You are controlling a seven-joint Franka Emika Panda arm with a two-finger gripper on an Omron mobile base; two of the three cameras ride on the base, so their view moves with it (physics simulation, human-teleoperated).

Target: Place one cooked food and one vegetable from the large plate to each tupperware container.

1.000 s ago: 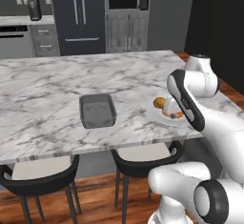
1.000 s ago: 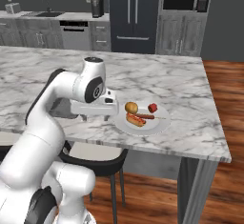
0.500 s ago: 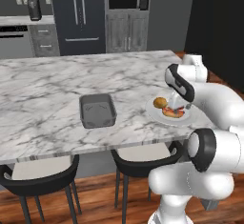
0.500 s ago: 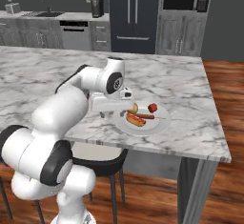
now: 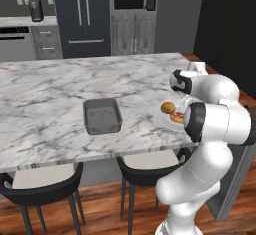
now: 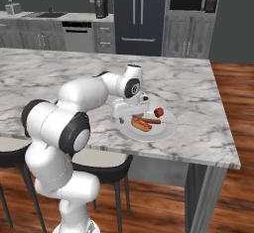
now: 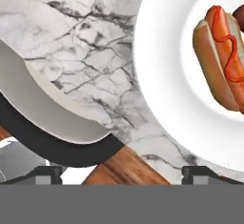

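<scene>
The large plate (image 6: 159, 130) lies near the counter's front right edge. It carries a hot dog (image 6: 141, 124) in a bun, a small red vegetable (image 6: 158, 112) and a round brown food (image 5: 167, 108). My gripper (image 6: 130, 119) hovers low over the plate's left rim, open with nothing between its fingers. In the hand view the plate (image 7: 171, 99) and hot dog (image 7: 220, 66) sit to the right, and the gripper (image 7: 124, 174) tips stand wide apart over the counter edge. The dark grey tupperware container (image 5: 102, 116) rests empty mid-counter. The pale tub is out of view.
Black stools with pale seats (image 7: 43, 108) stand under the marble counter's (image 5: 50, 89) front edge, above a wooden floor (image 7: 128, 168). My own arm (image 5: 215, 114) covers part of the plate in the left base view. Cabinets and a fridge line the back wall.
The arm has swung right and folded, carrying the hand from left of the plate down to its left rim. The food and tub have not moved.
</scene>
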